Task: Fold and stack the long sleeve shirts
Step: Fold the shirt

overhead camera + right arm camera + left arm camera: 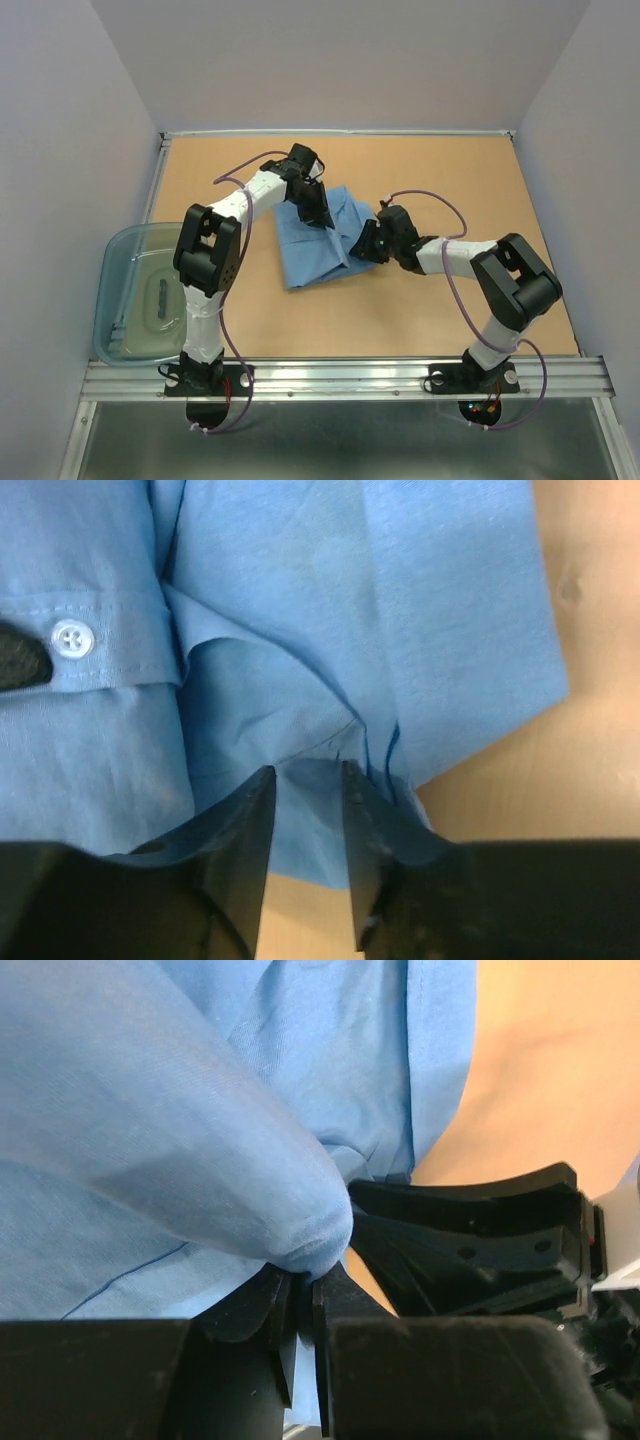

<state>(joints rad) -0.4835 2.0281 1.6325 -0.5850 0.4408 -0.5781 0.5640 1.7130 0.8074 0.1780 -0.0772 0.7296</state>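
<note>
The long sleeve shirt [312,256] is a light blue, partly folded bundle in the middle of the table. My left gripper [318,212] is over its middle. In the left wrist view the shirt [150,1110] bulges in a fold, and the left gripper [305,1282] is shut on that fold's tip. My right gripper [366,244] is at the shirt's right edge. In the right wrist view its fingers [258,810] stand apart over the hem of the shirt [300,600], so the right gripper [305,776] is open with cloth lying between the tips.
A clear bluish plastic tub [113,290] sits at the table's left edge beside the left arm's base, with a small object [164,300] inside. Bare wooden table [450,170] surrounds the shirt. A white button [70,638] shows on the placket. The right gripper's black body [480,1250] lies close to the left jaws.
</note>
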